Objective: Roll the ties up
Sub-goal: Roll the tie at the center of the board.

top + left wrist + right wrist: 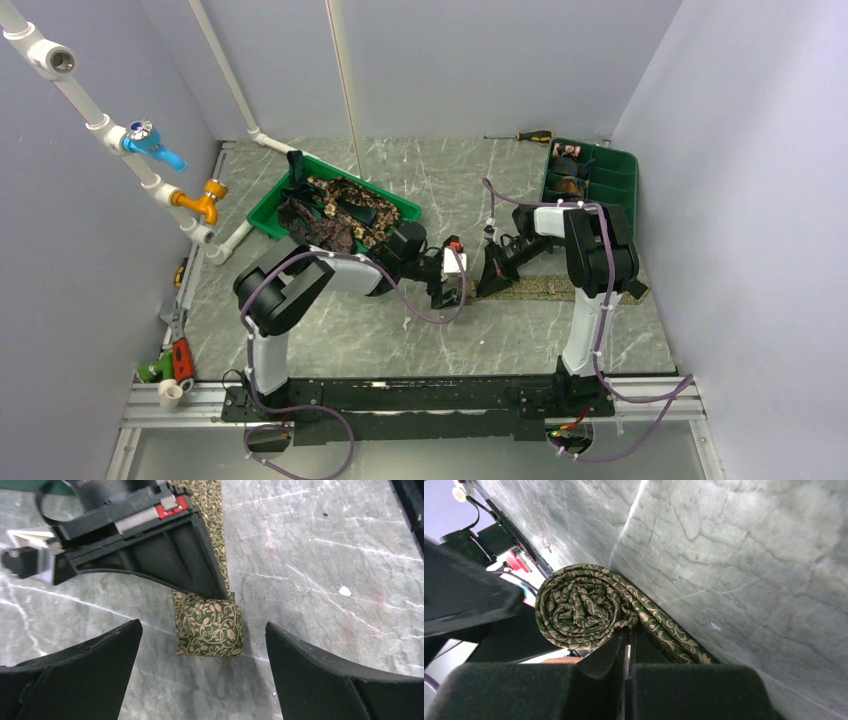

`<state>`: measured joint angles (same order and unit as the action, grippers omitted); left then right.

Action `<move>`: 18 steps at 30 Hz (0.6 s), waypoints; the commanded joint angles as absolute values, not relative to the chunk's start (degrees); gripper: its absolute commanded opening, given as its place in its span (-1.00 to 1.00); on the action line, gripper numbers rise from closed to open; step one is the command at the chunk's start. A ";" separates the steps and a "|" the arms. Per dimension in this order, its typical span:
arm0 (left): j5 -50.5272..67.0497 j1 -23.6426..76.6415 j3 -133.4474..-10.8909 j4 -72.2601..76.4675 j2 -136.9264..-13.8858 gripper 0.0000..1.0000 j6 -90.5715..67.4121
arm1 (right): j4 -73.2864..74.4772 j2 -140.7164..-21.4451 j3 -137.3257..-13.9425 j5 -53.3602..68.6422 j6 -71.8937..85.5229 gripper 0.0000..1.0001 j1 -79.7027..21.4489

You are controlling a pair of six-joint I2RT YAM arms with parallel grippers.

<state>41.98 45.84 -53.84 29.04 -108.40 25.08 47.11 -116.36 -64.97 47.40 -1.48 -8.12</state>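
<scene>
Green-and-gold vine-patterned fabric tie (579, 605) lay part-coiled, centre frame. Right gripper (628, 636), closed, pressed its coil, likely preventing unrolling; left gripper (202, 630) gaped wide astride it.

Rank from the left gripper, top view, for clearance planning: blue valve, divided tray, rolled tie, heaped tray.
1. Rolled tie, at the left gripper, between its jaws.
2. Heaped tray, back-left.
3. Divided tray, back-right.
4. Blue valve, far left.
</scene>
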 commanded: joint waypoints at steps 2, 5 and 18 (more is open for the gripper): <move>42.26 47.43 -58.58 30.26 -113.06 0.82 27.80 | 43.77 -118.23 -65.54 42.14 -4.42 -1.00 -8.61; 41.87 47.95 -60.84 27.17 -115.02 0.52 29.17 | 43.77 -117.99 -65.79 42.52 -4.10 -1.00 -8.78; 39.62 47.41 -56.82 18.18 -114.87 -0.50 31.26 | 50.11 -106.62 -72.09 36.73 -6.50 -0.66 -8.14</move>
<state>40.66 48.40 -59.48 24.38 -115.55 31.09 49.34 -115.31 -66.81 44.51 -2.74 -8.62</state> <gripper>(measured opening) 0.417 0.133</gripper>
